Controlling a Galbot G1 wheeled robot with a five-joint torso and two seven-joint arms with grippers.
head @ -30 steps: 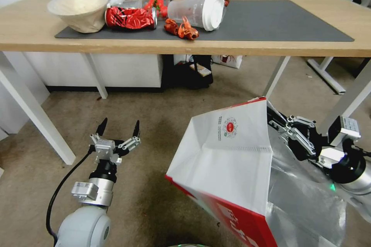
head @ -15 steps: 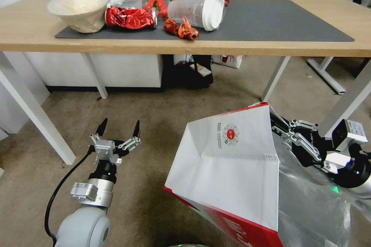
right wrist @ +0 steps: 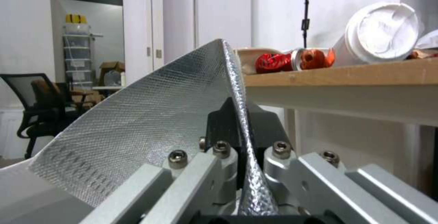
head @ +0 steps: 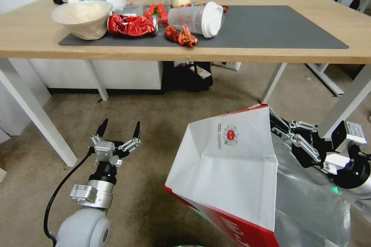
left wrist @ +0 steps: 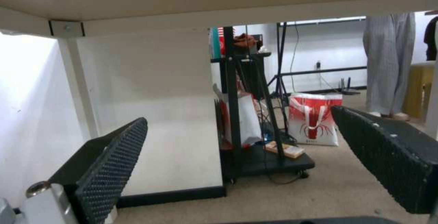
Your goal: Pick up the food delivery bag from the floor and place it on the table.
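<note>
Right gripper [head: 279,125] is clamped on the foil-lined rim of the food delivery bag [head: 228,177]; in the right wrist view both jaws pinch the silver edge [right wrist: 237,114] between them. The bag hangs tilted at 5 o'clock in the head view, above the floor [head: 154,112], below and in front of the worktop [head: 193,52]. Left gripper [head: 118,128] sits at 7 o'clock, low over the carpet, fingers apart and holding nothing. A bowl [head: 82,18], crushed red can [head: 132,25] and toppled cup [head: 196,14] lie on the worktop's grey mat [head: 270,27] around 11 to 12 o'clock.
</note>
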